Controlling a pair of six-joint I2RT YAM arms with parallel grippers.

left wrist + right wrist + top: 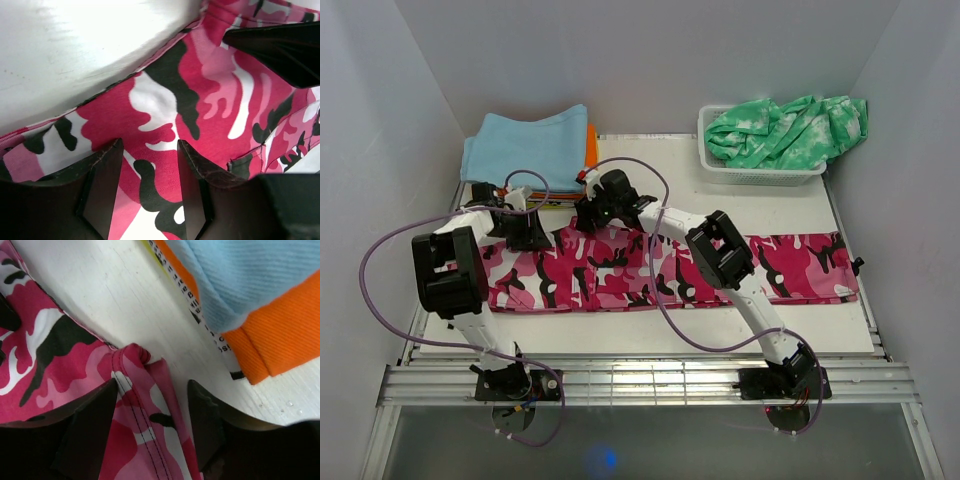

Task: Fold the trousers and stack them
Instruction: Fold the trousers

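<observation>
One pair of pink camouflage trousers [800, 268] lies spread flat, left to right, across the near half of the table [770, 205]. My left gripper [150, 145] sits over their left end, fingers apart above the cloth. My right gripper [152, 385] straddles a bunched hem at their far edge, jaws apart. I see folded blue and orange clothes [525, 145] far left and a basket [715, 165] far right.

Top camera: the left arm [450, 270] and right arm [720, 250] sit over the trousers [800, 265], so the far edge under them is hidden. The blue cloth [525, 145] buries most of its pile, just the right and front edges peeking out. Right wrist view: the label [200, 310] print is too tiny to read. Both wrist views crop the trousers.
</observation>
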